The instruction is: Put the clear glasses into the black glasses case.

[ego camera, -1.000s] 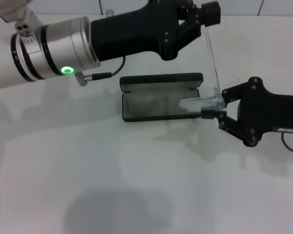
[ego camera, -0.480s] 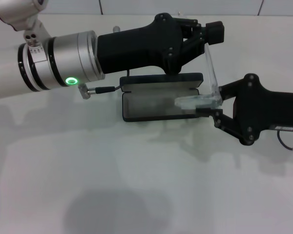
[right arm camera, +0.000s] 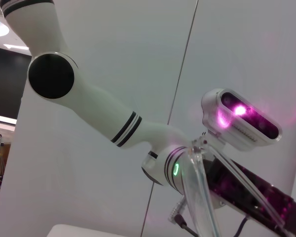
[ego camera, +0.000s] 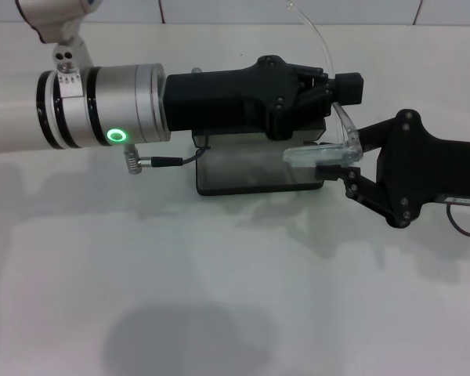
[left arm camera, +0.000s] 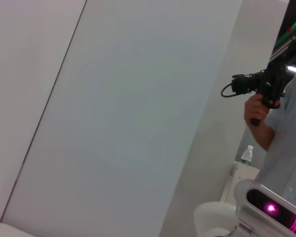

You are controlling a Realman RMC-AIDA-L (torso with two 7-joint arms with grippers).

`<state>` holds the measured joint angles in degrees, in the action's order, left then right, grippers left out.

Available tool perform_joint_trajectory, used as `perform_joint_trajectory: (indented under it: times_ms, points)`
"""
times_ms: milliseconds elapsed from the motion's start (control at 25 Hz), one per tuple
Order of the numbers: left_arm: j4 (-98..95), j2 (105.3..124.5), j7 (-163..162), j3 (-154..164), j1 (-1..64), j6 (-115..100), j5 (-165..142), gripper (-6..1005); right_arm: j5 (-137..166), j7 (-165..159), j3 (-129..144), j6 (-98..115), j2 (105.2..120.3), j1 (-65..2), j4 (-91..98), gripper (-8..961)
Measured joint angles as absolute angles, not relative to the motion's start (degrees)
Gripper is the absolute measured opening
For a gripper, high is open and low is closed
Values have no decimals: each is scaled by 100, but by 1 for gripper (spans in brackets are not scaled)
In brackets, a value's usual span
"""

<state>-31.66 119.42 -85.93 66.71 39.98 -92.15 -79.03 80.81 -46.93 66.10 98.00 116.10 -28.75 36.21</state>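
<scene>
The black glasses case [ego camera: 258, 168] is lying open on the worktop [ego camera: 219, 298], its long axis running from the robot's left to its right, and it is taken here as the landmark. Its far part is being covered in the head view by the left arm, so only the near tray is being shown.

The clear glasses [ego camera: 323, 154] are being held over the right end of the case, not yet inside it. The front lens part is lying almost along the long axis of the case, high above the tray. One thin arm of the glasses is standing up and curving away behind the case; in the right wrist view this clear arm [right arm camera: 203, 197] is being seen rising close to the camera.

The right pincer [ego camera: 337, 168] is placed just beside the right end of the case and is being kept clamped on the glasses near the hinge corner. The left pincer [ego camera: 341, 98] is placed above the far right corner of the case, where the raised arm of the glasses is passing; whether it is pinching that arm cannot be told.

It is judged that the coming move is depending on one relation: the glasses must be lowered and shifted toward the left end of the case, and the raised arm must be folded down first
</scene>
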Motion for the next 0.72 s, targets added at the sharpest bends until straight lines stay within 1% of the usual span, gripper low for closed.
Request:
perform_joint_trajectory:
  times_ms: [360,720]
  points:
    - [-3292,11915,-9188,6665,4050,-9231,-8052,39,7963,-4615,6611,9833,11614,-2876,3630,121]
    - [-3636,11961,-9574,6668,3990,-9276,-8183,40,7846,-4605,6583,9948,11595,-2872,3634,123]
